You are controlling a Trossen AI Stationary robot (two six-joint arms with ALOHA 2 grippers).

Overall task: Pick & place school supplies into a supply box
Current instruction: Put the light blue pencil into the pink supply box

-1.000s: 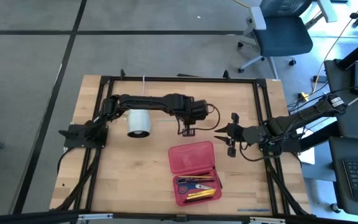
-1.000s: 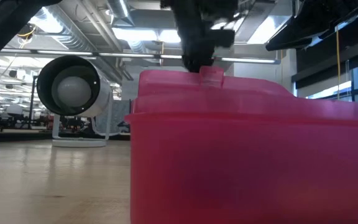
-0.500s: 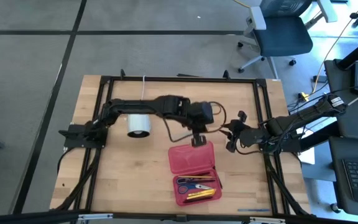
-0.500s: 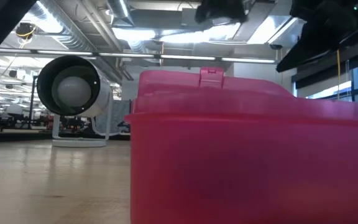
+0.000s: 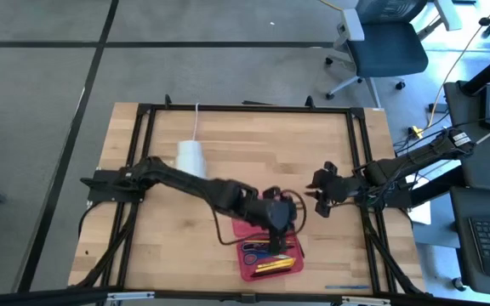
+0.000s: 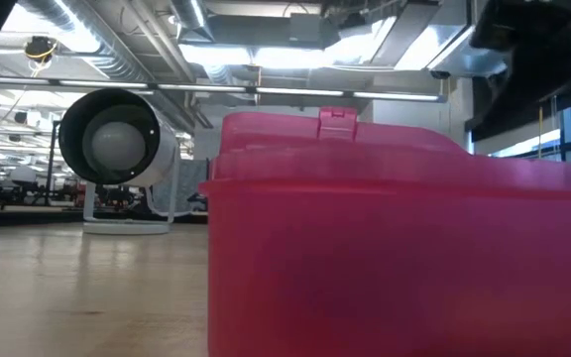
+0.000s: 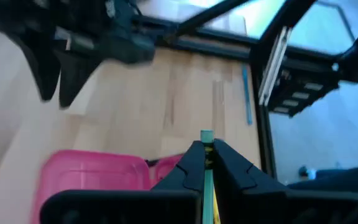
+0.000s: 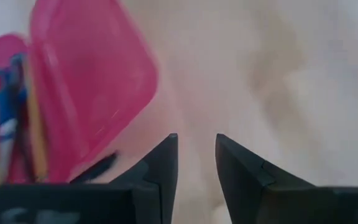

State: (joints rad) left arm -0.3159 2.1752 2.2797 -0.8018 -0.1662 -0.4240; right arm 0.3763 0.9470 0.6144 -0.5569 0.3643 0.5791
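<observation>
Swinging across from the far side of the table, my left gripper (image 5: 281, 214) now hangs over the red supply box (image 5: 266, 238), where a second ago it sat near the white cylinder (image 5: 190, 157). Its jaws are pinched fully together on a thin green pencil (image 7: 206, 163), whose tip pokes out just past my fingertips (image 7: 192, 163) in the left wrist view. That pencil is light and stiff, but round and slick, so I judge a firm pinch close to the middle keeps it from swivelling; gripped near one end it could pivot as I lower it.

My right gripper (image 5: 323, 189) waits just beside the box's open lid (image 8: 92, 81), jaws standing partly apart with nothing between them, only bare wood showing through the gap in the right wrist view. It has edged a little nearer the box than before.

Below me the box lies open near the front edge of the table (image 5: 185, 246). The tray half already holds blue-handled scissors (image 5: 258, 252) and a yellow pencil (image 5: 275, 265). Thin translucent plastic like that is light and will likely skid if I bump it, so the pencil should go in lengthwise along the tray, not across it.

From table height the red wall (image 6: 395, 258) fills the foreground, with the cylinder behind it, well apart.
</observation>
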